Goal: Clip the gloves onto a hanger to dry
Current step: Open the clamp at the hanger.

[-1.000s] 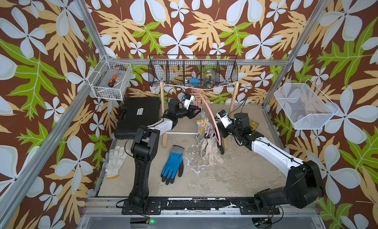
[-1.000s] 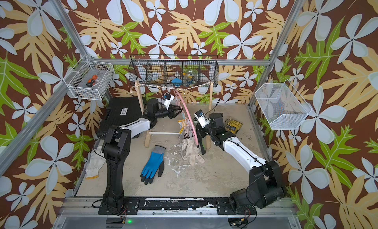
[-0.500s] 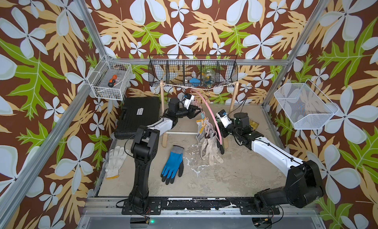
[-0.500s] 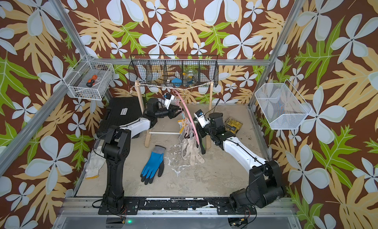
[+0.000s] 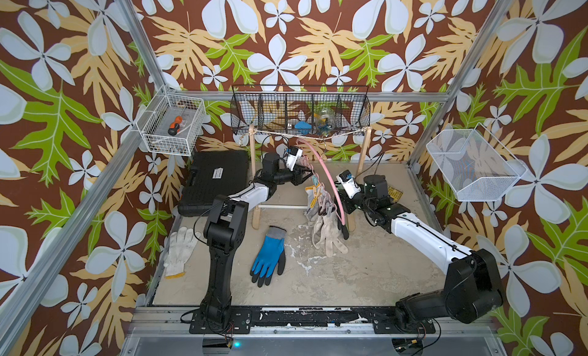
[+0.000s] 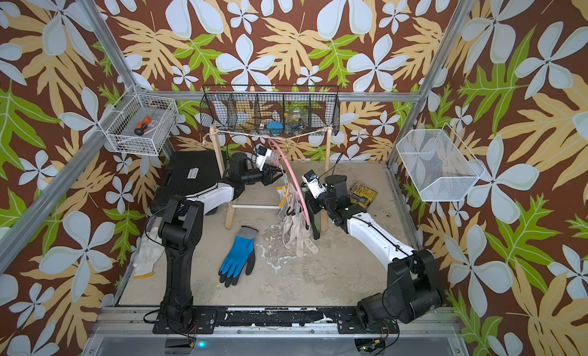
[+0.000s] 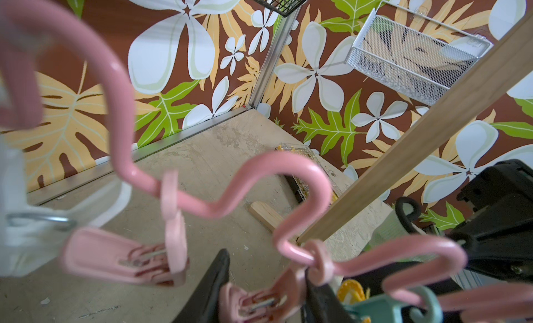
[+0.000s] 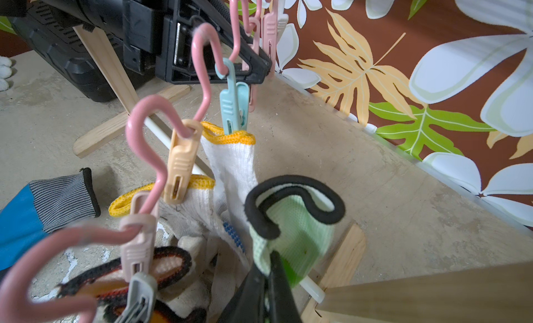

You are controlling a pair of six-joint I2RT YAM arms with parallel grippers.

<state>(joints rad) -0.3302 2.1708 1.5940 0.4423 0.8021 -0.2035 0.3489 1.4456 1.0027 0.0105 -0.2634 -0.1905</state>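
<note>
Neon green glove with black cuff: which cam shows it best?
Right wrist view. The neon green knit glove with black cuff fills the foreground, pinched in the shut right tool. Left wrist view gives only a blurred pale-green patch. In both top views it is a dark sliver beside the pink plastic hanger.

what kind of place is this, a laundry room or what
Probably a robot test cell, not a home: two arms bolted to a rail at the front of the table, metal frame posts holding printed floral panels, and a wire basket with a screwdriver.
</note>
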